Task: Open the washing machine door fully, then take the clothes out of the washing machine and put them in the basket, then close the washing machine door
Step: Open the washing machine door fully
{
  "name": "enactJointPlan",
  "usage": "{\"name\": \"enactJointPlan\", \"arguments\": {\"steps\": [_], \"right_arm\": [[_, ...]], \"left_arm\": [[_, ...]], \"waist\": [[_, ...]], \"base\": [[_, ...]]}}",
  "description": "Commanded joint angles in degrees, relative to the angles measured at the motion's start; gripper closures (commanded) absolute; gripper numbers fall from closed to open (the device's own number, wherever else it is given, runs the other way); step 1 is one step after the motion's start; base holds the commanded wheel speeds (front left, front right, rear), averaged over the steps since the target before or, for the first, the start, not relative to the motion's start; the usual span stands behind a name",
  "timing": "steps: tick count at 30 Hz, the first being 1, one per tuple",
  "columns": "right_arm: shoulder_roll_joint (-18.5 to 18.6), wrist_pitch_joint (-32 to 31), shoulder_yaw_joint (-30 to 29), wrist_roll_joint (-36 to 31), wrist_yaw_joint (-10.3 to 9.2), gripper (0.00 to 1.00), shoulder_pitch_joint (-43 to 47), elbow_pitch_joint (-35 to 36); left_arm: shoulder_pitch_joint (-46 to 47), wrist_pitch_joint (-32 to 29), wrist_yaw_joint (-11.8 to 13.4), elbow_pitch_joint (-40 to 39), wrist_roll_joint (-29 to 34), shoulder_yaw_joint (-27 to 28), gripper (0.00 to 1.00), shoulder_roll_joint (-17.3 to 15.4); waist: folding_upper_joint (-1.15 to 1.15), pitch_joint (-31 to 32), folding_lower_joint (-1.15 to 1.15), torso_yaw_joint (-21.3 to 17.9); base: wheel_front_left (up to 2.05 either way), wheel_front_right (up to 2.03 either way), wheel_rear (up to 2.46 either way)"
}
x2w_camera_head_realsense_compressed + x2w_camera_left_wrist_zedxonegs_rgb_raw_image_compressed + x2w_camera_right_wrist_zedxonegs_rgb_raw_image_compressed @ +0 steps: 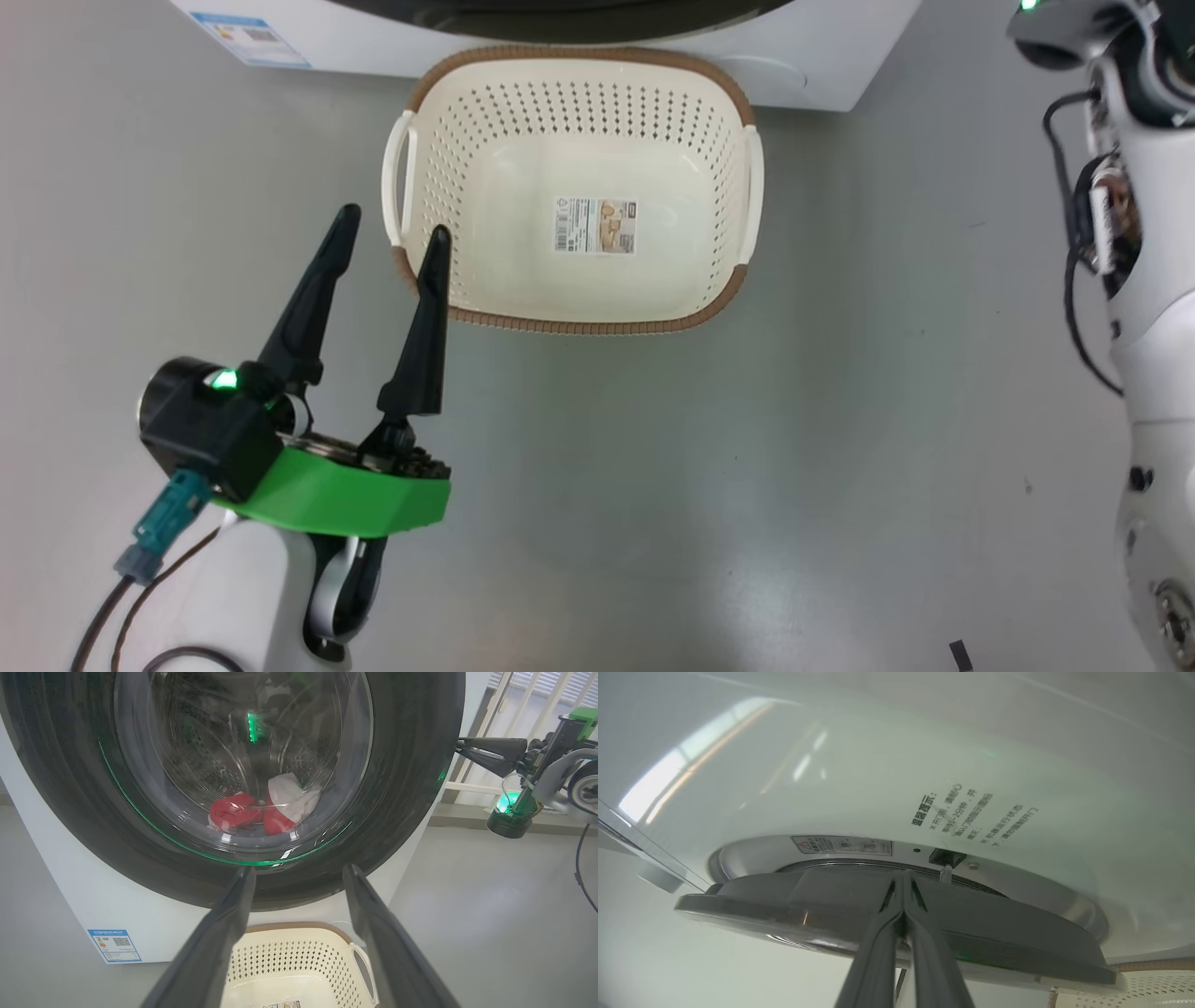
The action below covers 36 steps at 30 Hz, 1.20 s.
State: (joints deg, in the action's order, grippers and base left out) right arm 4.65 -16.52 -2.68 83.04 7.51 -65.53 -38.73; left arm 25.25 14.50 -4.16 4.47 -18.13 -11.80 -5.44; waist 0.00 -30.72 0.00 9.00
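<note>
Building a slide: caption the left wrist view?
Open left tool faces the washing machine door, red and white clothes seen through it, basket below.

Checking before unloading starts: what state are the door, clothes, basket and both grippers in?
Door: barely ajar, not swung open.
Clothes: inside the machine, behind the door glass.
Basket: empty, upright in front of the machine.
Left gripper: open, holding nothing.
Right gripper: shut, tips at the door's edge.
</note>
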Motion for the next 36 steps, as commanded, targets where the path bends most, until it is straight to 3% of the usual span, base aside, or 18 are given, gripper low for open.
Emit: {"name": "enactJointPlan", "arguments": {"steps": [1,22,36], "right_arm": [[-0.67,-1.10,0.50,0.08,-0.02,1.00,-2.07,0.60],[-0.38,-14.10,2.42,-1.57,-0.02,1.00,-9.32,-2.20],[-1.32,-18.54,4.88,-3.16,-0.02,1.00,-6.34,0.77]], "left_arm": [[0.69,0.49,-0.64,-1.23,0.56,1.81,0.00,-1.15],[0.78,0.50,-1.48,-1.04,0.37,5.64,0.00,0.34],[-0.50,0.50,-1.61,-1.27,1.13,9.34,0.00,0.59]], "waist": [[0.00,-0.79,0.00,0.34],[0.00,-4.07,0.00,0.56],[0.00,-2.96,0.00,-0.62]], "base": [[0.00,0.00,0.00],[0.00,0.00,0.00],[0.00,0.00,0.00]]}}
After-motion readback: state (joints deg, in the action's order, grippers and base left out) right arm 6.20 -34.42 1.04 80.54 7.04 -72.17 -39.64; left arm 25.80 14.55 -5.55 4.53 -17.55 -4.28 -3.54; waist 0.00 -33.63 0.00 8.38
